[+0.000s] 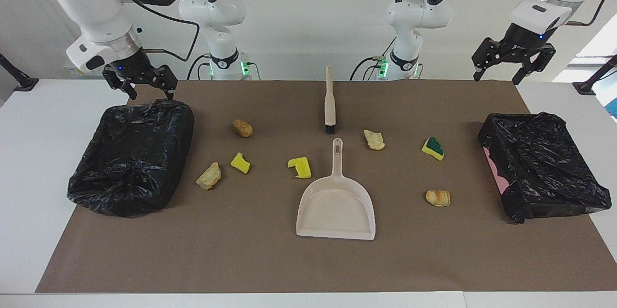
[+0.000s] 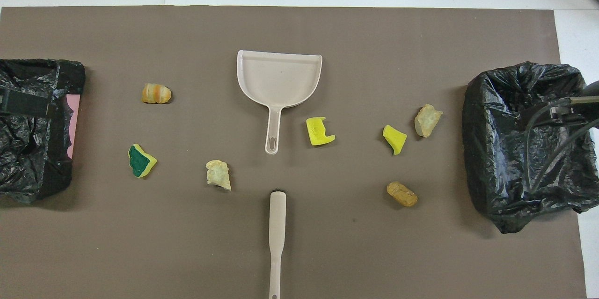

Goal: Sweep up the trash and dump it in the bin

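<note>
- Nearest the facing camera lies the dustpan, mouth turned away from the robots, handle pointing back toward them along the table's midline.
- Right gripper hangs over the middle of the black-lined bin at its end of the table, fingers apart and holding nothing.
- Four scraps lie toward that bin: a brown lump, a pale crusty lump, and two yellow sponge pieces, one of the latter just beside the dustpan.
- Brush lies in line with the dustpan handle and nearer the robots, bristles toward the pan, grip end toward the robots. Its long axis runs straight out from them, about midway between the arms, so I judge neither is clearly closer.
- Three scraps lie toward the left arm's end: a pale lump, a green-sided sponge, a tan lump.
- Left gripper hangs spread and empty, over the second bin.
</note>
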